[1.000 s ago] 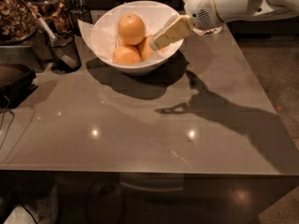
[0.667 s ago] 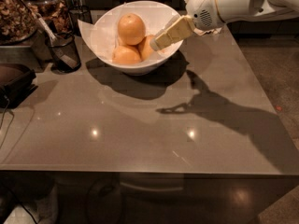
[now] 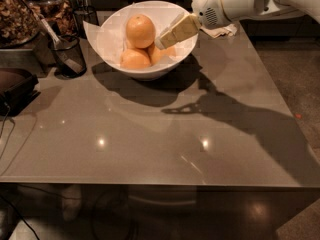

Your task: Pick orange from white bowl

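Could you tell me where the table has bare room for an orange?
Bare: the table between the white bowl and its near edge. Crowded: back left around the dark cup, and inside the bowl, where the oranges sit below the gripper.

Glossy white bowl [image 3: 107, 34], smooth-skinned orange [image 3: 140, 30], reflective table [image 3: 150, 134] — matt cream plastic gripper [image 3: 161, 42] over the bowl.
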Tool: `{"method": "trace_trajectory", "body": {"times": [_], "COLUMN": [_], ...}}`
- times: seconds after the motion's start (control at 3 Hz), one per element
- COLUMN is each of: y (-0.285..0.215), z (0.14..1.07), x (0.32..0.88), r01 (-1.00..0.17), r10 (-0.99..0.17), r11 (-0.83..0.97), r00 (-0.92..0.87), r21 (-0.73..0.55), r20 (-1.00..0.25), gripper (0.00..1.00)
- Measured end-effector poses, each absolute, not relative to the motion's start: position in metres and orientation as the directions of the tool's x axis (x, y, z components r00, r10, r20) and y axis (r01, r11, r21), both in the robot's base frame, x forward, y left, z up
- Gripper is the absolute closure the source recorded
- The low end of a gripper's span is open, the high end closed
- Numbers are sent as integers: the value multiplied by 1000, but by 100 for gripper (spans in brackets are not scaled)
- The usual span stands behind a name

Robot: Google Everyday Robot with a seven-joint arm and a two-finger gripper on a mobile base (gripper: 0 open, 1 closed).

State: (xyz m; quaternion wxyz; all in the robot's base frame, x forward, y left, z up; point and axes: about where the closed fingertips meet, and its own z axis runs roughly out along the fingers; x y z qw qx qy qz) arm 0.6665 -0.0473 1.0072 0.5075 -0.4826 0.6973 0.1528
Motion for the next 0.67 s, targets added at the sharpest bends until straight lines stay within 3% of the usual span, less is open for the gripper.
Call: {"method": "trace_trajectory", "body": {"times": [0.67], "y": [-33], "z": [1005], "x": [669], "r01": [-845], "r10": [-460], "r11": [458], "r00": [41], "r21": [-276], "r20": [-887], "gripper": [0]}}
